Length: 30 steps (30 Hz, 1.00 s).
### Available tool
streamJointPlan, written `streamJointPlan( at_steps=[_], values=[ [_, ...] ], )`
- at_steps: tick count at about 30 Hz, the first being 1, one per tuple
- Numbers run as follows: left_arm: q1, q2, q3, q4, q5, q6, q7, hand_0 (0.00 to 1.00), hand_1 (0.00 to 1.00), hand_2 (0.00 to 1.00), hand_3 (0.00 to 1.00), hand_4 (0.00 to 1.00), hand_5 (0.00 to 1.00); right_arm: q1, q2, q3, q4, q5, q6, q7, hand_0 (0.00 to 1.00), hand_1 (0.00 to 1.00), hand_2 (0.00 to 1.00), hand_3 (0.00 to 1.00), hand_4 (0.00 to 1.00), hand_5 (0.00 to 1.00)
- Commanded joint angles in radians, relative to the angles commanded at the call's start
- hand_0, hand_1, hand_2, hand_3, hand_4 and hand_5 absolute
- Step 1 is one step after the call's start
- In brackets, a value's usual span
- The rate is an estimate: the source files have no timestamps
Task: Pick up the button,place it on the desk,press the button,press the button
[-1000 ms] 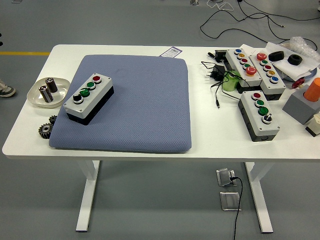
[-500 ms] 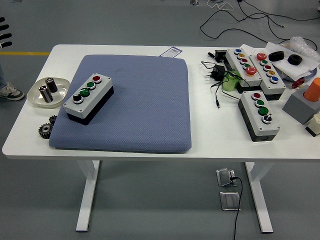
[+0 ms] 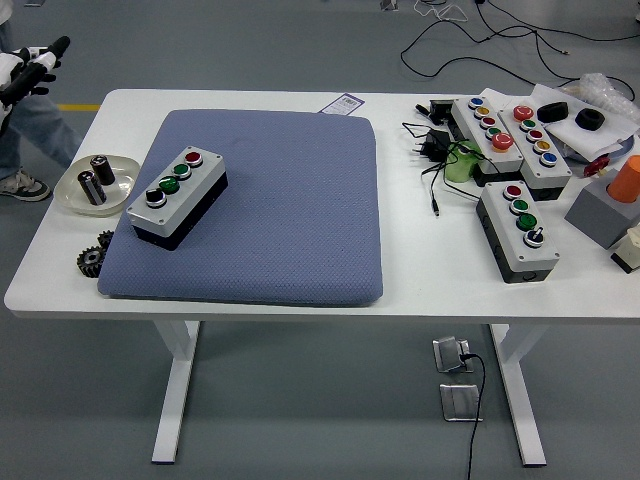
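The button box (image 3: 177,196) is lying on the blue pad (image 3: 290,200) near the table's (image 3: 400,300) left edge, long axis running diagonally. The left robot hand is showing at the top left, open and empty, and the right is out of view; the left arm would probably be nearer.

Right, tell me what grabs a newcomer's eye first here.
The big blue-grey pad covers the table's left half, with a grey button box sitting on its left edge. At the table's right lies a clutter of more button boxes, black cables and an orange cylinder.
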Motion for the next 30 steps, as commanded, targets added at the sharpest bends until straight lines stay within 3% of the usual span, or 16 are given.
streamJointPlan(
  at_steps=[5,11,13,20,30],
  values=[
    [-0.028,-0.051,0.033,0.059,0.215,0.03,0.017,0.928,0.945,0.986,0.968,0.872,0.998,0.001,0.001,-0.011,0.0,0.008,0.0,0.0,0.754,0.754,0.81,0.745,0.407,0.209],
    [-0.038,-0.079,0.032,0.097,0.459,0.03,0.019,0.947,0.97,0.998,0.997,0.911,0.998,0.002,0.001,-0.018,0.0,0.011,0.0,0.002,0.755,0.755,0.81,0.745,0.406,0.209],
    [-0.032,-0.079,0.026,0.086,0.446,0.01,0.005,0.947,0.97,0.998,0.997,0.911,0.998,0.002,0.001,-0.019,0.0,0.009,0.0,0.002,0.755,0.755,0.81,0.745,0.406,0.209],
    [0.002,-0.065,0.016,0.006,0.27,-0.054,0.009,0.932,0.955,0.993,0.991,0.89,0.998,0.0,-0.001,-0.018,0.0,0.008,-0.002,0.003,0.754,0.752,0.808,0.742,0.407,0.21],
    [0.021,-0.044,0.011,-0.025,0.163,-0.077,0.044,0.924,0.948,0.986,0.986,0.905,0.998,0.003,0.0,0.0,0.0,-0.018,-0.002,0.002,0.747,0.751,0.801,0.74,0.405,0.208]
  ],
)
